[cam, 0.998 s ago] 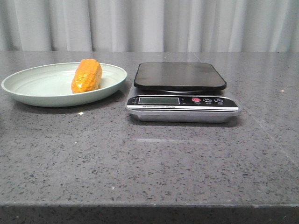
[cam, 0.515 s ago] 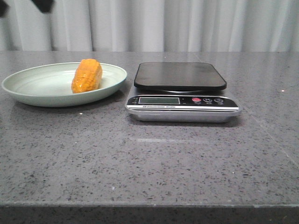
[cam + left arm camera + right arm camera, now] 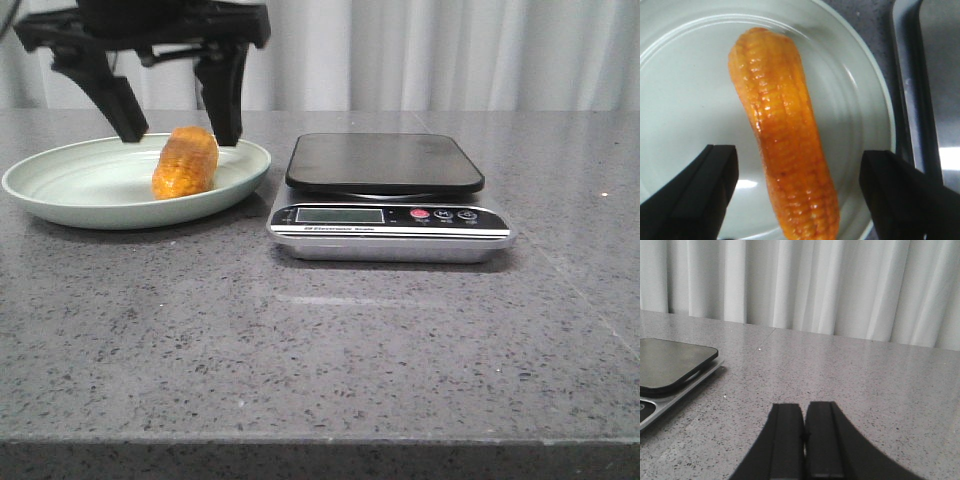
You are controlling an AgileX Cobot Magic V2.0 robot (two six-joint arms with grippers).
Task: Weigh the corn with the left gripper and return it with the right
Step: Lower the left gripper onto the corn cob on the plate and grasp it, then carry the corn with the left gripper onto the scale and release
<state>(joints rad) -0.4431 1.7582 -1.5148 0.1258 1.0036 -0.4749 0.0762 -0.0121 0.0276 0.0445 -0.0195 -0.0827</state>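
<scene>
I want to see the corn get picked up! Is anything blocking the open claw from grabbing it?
Nothing visible is in the way. The left end effector hangs open right over the corn, one finger on each side, and the corn lies alone on the plate.

Open room lies on both sides of the glossy orange-yellow corn cob [image 3: 186, 162] on the shallow pale green plate [image 3: 70, 190], where the spread black fingers [image 3: 113, 97] of the left gripper [image 3: 178, 137] straddle it, while the black-topped silver kitchen scale [image 3: 388, 196] stands just beside the plate's rim.
</scene>
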